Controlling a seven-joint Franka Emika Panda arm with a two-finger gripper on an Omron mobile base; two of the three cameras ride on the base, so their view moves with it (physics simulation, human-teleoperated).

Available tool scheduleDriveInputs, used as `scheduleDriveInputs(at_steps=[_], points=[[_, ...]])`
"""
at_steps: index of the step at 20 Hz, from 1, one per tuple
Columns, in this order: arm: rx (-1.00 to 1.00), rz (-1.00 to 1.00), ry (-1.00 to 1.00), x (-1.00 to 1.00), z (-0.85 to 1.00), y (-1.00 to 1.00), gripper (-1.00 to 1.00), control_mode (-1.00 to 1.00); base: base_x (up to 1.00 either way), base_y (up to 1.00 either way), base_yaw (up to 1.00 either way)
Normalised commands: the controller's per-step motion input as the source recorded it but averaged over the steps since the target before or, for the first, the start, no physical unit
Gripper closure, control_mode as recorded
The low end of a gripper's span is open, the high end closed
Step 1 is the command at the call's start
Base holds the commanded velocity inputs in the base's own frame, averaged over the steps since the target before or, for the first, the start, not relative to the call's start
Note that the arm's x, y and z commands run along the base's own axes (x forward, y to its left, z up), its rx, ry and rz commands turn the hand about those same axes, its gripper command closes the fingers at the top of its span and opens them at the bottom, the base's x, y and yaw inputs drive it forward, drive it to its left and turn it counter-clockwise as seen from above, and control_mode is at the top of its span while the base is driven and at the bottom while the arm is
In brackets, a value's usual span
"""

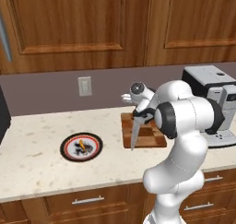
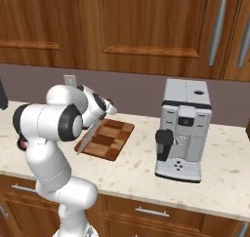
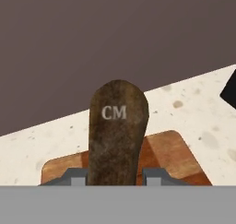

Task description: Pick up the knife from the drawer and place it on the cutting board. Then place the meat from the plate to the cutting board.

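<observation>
Above the cutting board, the gripper holds the knife by its dark handle, fingers closed narrowly on either side of it, with the grey blade hanging point-down and slightly tilted over the board's front-left area. The hand view shows the handle butt, marked "CM", clamped between the two fingertips, with the board and the speckled counter beyond. Judged from this, the first half of the task is nearly complete: the knife is out of the drawer and held over its target, but not yet laid down. The second half is not begun: the meat, a small orange-and-dark lump, lies on the plate, which sits on the counter well to the left of the board. A coffee machine stands to the right of the board, apart from it, and a wall outlet sits behind. Nothing blocks the path between plate and board; once laid down, the knife itself will occupy part of the board.
</observation>
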Motion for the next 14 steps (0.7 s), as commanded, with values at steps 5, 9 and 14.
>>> scheduleDriveInputs(at_steps=[5,9,14], points=[[0.0,0.0,0.0,0.0,0.0,0.0,1.0,1.0,0.52,-0.02,0.0],[0.0,0.0,0.0,0.0,0.0,0.0,1.0,1.0,0.23,0.0,0.0],[0.0,0.0,0.0,0.0,0.0,0.0,1.0,1.0,-0.11,-0.13,0.0]])
